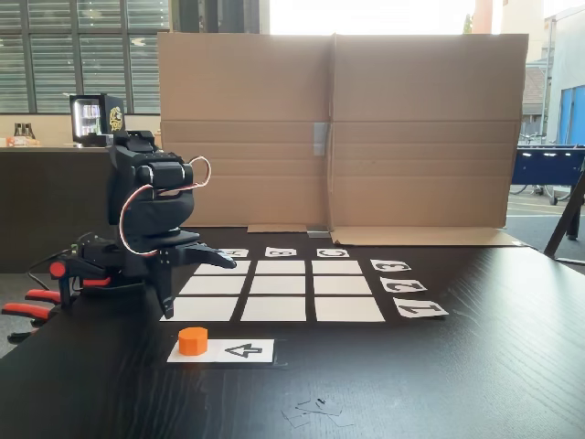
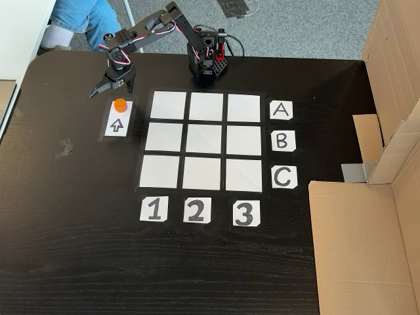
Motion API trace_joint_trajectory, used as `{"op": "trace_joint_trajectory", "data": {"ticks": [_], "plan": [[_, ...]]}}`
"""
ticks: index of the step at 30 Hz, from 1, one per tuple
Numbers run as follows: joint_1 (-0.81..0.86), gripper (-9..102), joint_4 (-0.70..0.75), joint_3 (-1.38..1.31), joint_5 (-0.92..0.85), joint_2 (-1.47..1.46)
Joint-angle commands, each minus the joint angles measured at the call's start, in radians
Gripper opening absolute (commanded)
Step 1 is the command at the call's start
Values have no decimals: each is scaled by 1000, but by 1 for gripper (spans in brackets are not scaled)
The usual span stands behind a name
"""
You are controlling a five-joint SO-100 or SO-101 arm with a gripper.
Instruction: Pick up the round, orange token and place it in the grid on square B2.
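Note:
The orange token (image 1: 193,340) (image 2: 119,104) sits on one end of a white arrow card (image 1: 239,351) (image 2: 117,126), beside the grid (image 1: 342,308) (image 2: 244,174). Square B2 (image 1: 280,284) (image 2: 206,139), the centre cell, is bare. My black gripper (image 1: 196,282) (image 2: 110,90) hangs open just above the table. In the front fixed view it is behind the token, by the grid's left column. From above it is just beyond the card's token end, fingers spread and holding nothing.
The arm's base (image 2: 207,62) stands at the table edge past the grid. Letter cards (image 2: 281,140) and number cards (image 2: 195,210) border the grid. Cardboard walls (image 1: 338,128) (image 2: 394,98) close one side. Red-orange clamp handles (image 1: 27,311) stick out at the left. Tape scraps (image 1: 315,407) lie nearby.

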Motion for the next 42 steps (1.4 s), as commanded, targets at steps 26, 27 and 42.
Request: {"op": "trace_joint_trajectory", "data": {"ticks": [26, 27, 42], "plan": [[-49, 88, -11, -195, 21, -161], [-49, 85, -12, -195, 21, -161], [-44, 0, -37, -210, -9, -192]]}}
